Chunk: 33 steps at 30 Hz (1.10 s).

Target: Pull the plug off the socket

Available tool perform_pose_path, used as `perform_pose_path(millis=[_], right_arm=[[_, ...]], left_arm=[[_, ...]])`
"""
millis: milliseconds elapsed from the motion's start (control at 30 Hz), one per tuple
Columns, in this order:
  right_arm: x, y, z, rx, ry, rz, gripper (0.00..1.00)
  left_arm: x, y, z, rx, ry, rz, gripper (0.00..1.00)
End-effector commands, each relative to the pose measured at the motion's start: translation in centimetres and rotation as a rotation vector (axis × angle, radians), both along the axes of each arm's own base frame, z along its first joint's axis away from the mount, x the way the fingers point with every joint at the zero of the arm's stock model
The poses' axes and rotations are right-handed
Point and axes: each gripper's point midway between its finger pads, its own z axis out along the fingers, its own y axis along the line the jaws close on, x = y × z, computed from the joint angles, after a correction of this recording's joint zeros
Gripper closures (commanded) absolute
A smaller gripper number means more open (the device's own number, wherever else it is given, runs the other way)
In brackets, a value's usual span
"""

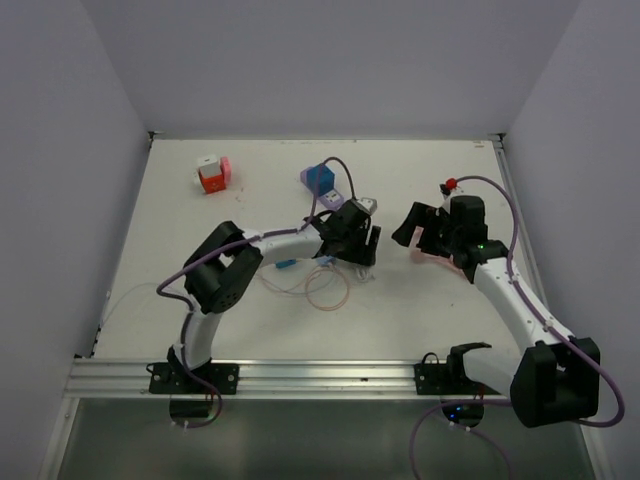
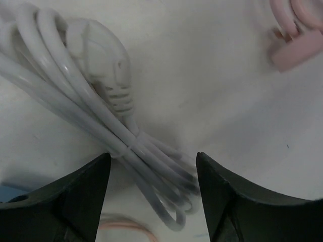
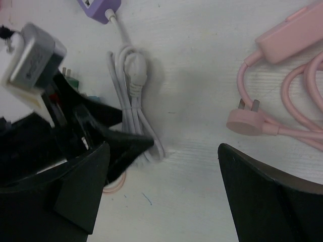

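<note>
The white plug (image 2: 108,65) lay on its side at the upper left of the left wrist view. It was moulded with a ribbed collar and tucked against its own white cord (image 2: 151,156), which was tied in a tight bundle running down to the lower middle. The left fingers (image 2: 75,196) stood apart with the looped end of that bundle between them; whether they touched it I could not tell. In the right wrist view the cord ran up to a purple block (image 3: 98,7) at the top edge. A pink plug (image 3: 245,121) lay free at the right with its prongs bare, near a pink oblong block (image 3: 290,33) at the upper right. The right fingers (image 3: 272,196) gaped wide over bare desk (image 3: 192,65), holding nothing. The desk was white and faintly grained, shut in by pale grey walls (image 1: 330,60). I counted two arms, two plugs, one purple block, and one orange and pink cube (image 1: 213,174) at the upper left of the overhead view.
</note>
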Motion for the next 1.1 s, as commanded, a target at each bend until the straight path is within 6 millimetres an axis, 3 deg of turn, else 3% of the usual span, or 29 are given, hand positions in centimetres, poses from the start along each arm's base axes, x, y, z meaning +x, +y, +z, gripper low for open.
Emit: perform_pose_path(millis=[0, 100, 167, 300, 333, 400, 433, 467, 533, 667, 733, 767, 833, 933, 1033, 1067], right_arm=[[1.3, 0.3, 1.3, -0.003, -0.044, 0.007, 0.09], [1.8, 0.5, 1.0, 0.008, -0.032, 0.009, 0.09], [2.1, 0.9, 0.8, 0.018, -0.023, 0.014, 0.1], [2.9, 2.2, -0.2, 0.007, 0.007, 0.048, 0.12], [3.2, 2.8, 0.1, -0.004, 0.0, 0.061, 0.12], [3.5, 3.5, -1.1, -0.03, 0.035, 0.086, 0.12], [3.9, 4.5, -1.0, -0.045, 0.031, 0.11, 0.12], [4.0, 5.0, -1.4, -0.067, 0.041, 0.131, 0.12], [4.4, 6.7, -2.5, -0.098, 0.073, 0.172, 0.12], [5.5, 8.2, -4.7, -0.2, 0.116, 0.18, 0.16], [6.0, 9.5, -4.8, -0.222, 0.121, 0.205, 0.17], [5.9, 9.3, -6.5, -0.265, 0.162, 0.207, 0.18], [5.7, 10.2, -7.2, -0.289, 0.177, 0.237, 0.21], [4.6, 9.9, -9.4, -0.331, 0.233, 0.263, 0.27], [2.6, 9.2, -10.7, -0.357, 0.264, 0.294, 0.41], [1.7, 8.9, -11.0, -0.367, 0.279, 0.304, 0.56]], left_arm=[[-5.6, -0.4, 0.8, 0.011, 0.051, -0.16, 0.25], [-5.1, 0.0, 3.3, -0.009, -0.013, -0.144, 0.07], [-4.8, 0.1, 5.2, -0.027, -0.048, -0.141, 0.02], [-4.6, 1.2, 7.9, -0.055, -0.098, -0.112, 0.0], [-4.5, 1.6, 9.4, -0.077, -0.124, -0.099, 0.0], [-4.2, 3.3, 9.5, -0.077, -0.125, -0.047, 0.0], [-4.1, 3.9, 10.9, -0.105, -0.14, -0.023, 0.0], [-3.4, 5.5, 10.3, -0.086, -0.144, 0.025, 0.0], [-2.9, 7.3, 11.3, -0.106, -0.158, 0.082, 0.0], [-1.5, 12.4, 10.4, -0.091, -0.138, 0.208, 0.01], [-1.0, 14.1, 10.9, -0.087, -0.156, 0.247, 0.01], [-0.8, 15.5, 10.5, -0.067, -0.15, 0.277, 0.02], [-0.5, 16.9, 10.9, -0.059, -0.17, 0.309, 0.02], [-0.1, 18.7, 11.0, -0.053, -0.177, 0.346, 0.02], [0.4, 19.8, 11.0, -0.044, -0.182, 0.368, 0.02], [0.7, 20.1, 11.1, -0.046, -0.188, 0.375, 0.02]])
